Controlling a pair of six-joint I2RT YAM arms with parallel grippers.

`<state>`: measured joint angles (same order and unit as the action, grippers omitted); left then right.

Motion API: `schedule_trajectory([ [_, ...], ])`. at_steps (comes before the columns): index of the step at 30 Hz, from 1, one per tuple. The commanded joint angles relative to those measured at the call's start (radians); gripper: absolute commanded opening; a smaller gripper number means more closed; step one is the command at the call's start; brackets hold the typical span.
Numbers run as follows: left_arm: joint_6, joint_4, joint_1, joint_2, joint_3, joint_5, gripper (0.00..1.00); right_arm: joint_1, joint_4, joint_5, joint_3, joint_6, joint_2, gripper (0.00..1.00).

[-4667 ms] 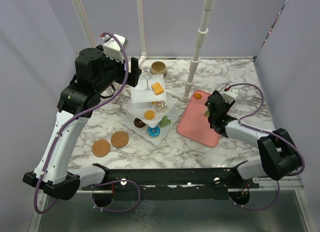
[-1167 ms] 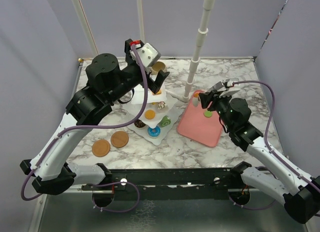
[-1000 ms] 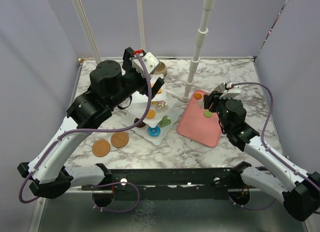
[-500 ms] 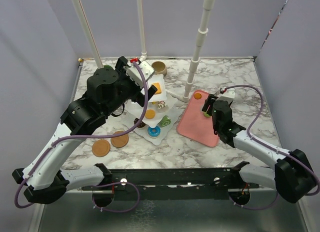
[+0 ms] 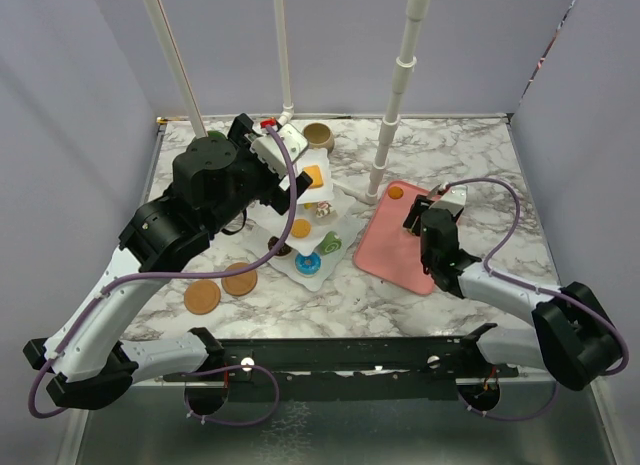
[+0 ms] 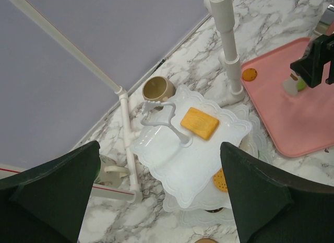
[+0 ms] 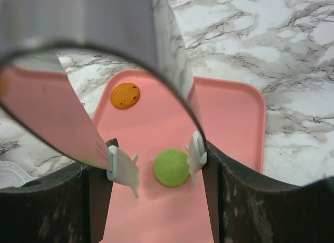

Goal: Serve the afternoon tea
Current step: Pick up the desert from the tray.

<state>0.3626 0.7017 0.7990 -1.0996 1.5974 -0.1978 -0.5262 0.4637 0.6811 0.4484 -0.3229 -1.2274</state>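
Partly served: three-tier stand [image 6: 177,164], frame centre, carries pastries [image 6: 199,123]. Right gripper [image 7: 161,167], jaws apart, straddles the green macaron [image 7: 171,169] on the pink tray [image 7: 229,128], ungripped; an orange cookie [image 7: 124,95] lies upper left. Left gripper [image 6: 156,193] hangs wide open above the stand.

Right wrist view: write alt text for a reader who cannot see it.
The right gripper hangs open over a pink tray, its fingers either side of a round green cookie lying on it. An orange cookie lies farther back on the tray, which sits on a marble table.
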Motion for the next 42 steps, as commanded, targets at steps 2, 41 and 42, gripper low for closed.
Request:
schedule_trajectory([
  [2,0.016,0.033,0.000,0.005,0.033,-0.011,0.99,0.005,0.078,0.072,-0.005,0.025,-0.045,0.64],
  [41,0.018,0.025,0.000,0.010,0.055,-0.026,0.99,0.005,-0.117,-0.086,0.136,0.027,0.156,0.01],
  [42,0.013,0.020,0.000,0.008,0.057,-0.038,0.99,0.004,-0.139,-0.140,0.163,0.036,0.192,0.01],
])
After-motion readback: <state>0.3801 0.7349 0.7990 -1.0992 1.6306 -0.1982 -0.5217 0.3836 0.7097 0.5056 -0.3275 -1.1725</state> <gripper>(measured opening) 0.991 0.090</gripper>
